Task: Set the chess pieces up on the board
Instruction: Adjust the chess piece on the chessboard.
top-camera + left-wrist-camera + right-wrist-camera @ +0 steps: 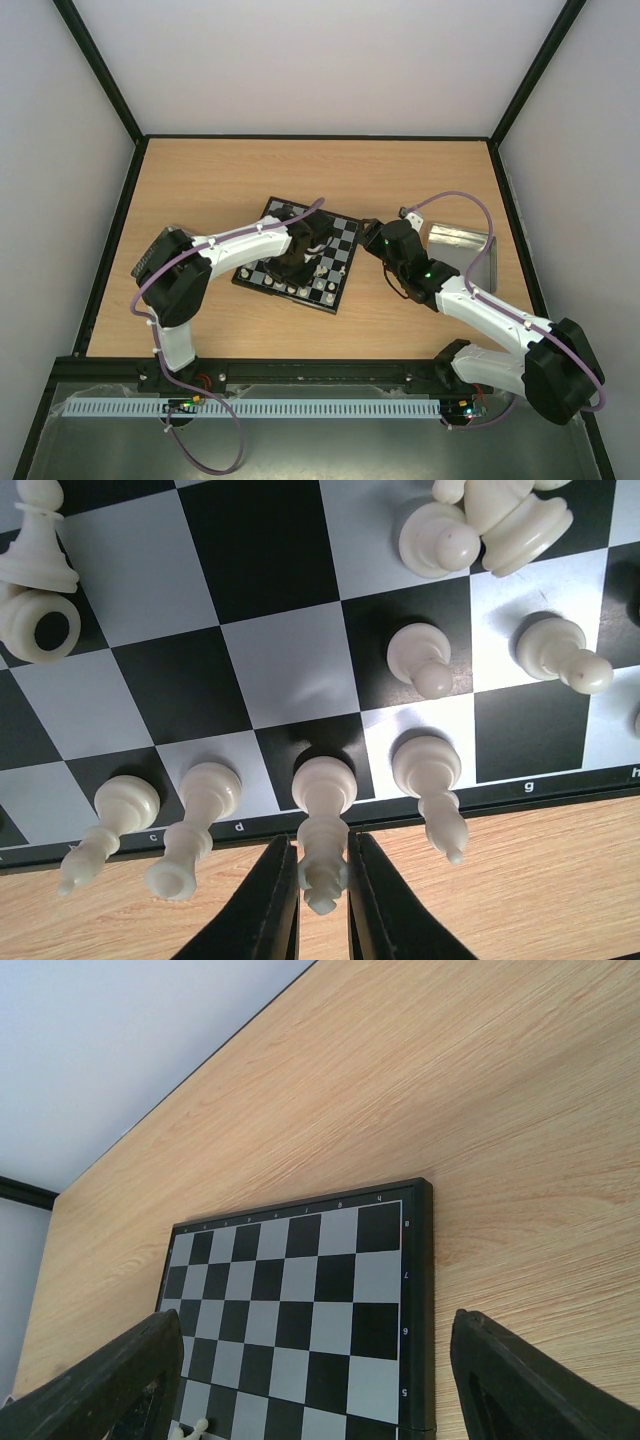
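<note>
The board point(345, 235) lies tilted on the wooden table, with cream-white chess pieces along its near edge. In the left wrist view several pieces stand in the edge row, among them a king point(323, 785) on the e square. My left gripper point(320, 838) is shut on this king's top, and its base rests on the board point(280, 670). Two pawns point(420, 655) stand one row in. More pieces lie tumbled at the top right point(490, 520) and at the left point(40, 625). My right gripper point(315, 1330) hangs open and empty beside the board's far half point(300, 1300).
A silver metal tray point(462, 250) sits right of the board, behind my right arm. Black-framed walls enclose the table. One white piece point(200, 1426) peeks in at the bottom of the right wrist view.
</note>
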You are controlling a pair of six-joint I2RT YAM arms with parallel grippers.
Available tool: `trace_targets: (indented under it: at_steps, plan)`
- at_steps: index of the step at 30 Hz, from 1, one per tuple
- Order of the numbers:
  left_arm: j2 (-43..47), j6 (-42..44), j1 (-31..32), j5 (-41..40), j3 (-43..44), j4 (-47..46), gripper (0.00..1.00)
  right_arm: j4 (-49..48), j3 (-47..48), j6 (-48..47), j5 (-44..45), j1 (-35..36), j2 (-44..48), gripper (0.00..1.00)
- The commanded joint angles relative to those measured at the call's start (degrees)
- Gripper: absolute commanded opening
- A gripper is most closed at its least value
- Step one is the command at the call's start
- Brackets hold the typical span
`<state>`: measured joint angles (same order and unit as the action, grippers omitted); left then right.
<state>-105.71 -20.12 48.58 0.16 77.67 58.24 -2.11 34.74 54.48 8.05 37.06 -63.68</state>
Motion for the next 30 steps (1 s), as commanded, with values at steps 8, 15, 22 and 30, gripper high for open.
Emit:
trace_targets:
  at_steps: [8, 15, 22, 30]
  plan:
    - [0.57, -0.32, -0.14, 0.08, 0.43, 0.03, 0.18, -1.23, -0.62, 0.19, 1.45, -0.32, 0.4, 0.72]
    - [2.53, -0.86, -0.59, 0.41, 2.63, -0.41, 0.37, -0.41, -0.23, -0.22, 0.98, -0.32, 0.62, 0.72]
    - [10.01, -2.67, -3.82, -0.08, 2.66, -4.86, 0.45, 2.66, 2.74, -4.39, -4.74, -0.32, -1.36, 0.72]
    - [28.58, -4.62, -13.05, -6.98, -9.65, -20.83, 0.5, 9.91, 11.12, -12.57, -16.23, 0.04, -10.69, 0.6]
